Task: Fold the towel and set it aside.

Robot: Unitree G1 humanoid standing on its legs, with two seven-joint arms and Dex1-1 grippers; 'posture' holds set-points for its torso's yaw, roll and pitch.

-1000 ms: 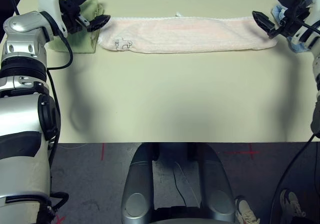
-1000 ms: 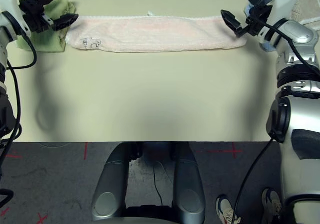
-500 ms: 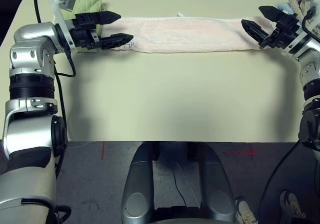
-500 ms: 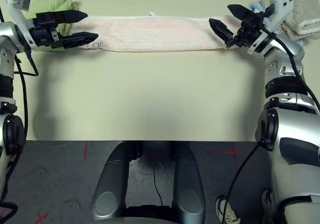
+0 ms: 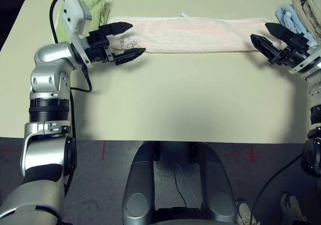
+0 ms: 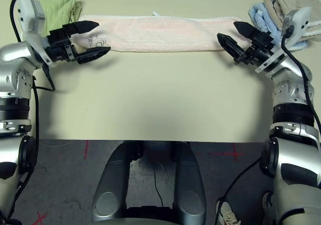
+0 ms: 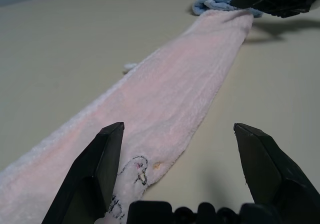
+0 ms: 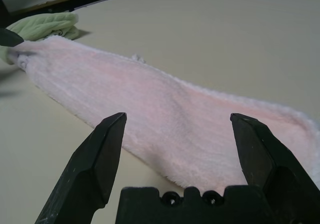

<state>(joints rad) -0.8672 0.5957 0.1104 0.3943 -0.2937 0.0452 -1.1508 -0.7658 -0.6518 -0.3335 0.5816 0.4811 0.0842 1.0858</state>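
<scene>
The pale pink towel (image 5: 193, 34) lies as a long narrow strip across the far side of the table, its cartoon print (image 5: 126, 42) at its left end. My left gripper (image 5: 127, 39) is open at that end, one finger over the cloth and one off its near edge. In the left wrist view the towel (image 7: 175, 109) runs away between the fingertips (image 7: 111, 139). My right gripper (image 5: 266, 36) is open at the right end, over the cloth. The right wrist view shows the towel (image 8: 165, 114) ahead of the spread fingers (image 8: 111, 134).
A light green folded towel (image 5: 95, 8) sits at the far left, behind my left wrist. Blue (image 5: 291, 18) and beige (image 5: 307, 3) folded towels are stacked at the far right. The table (image 5: 180, 99) is bare from the strip to its near edge.
Both arms have moved level to the towel's two ends. The towel itself lies as before.
</scene>
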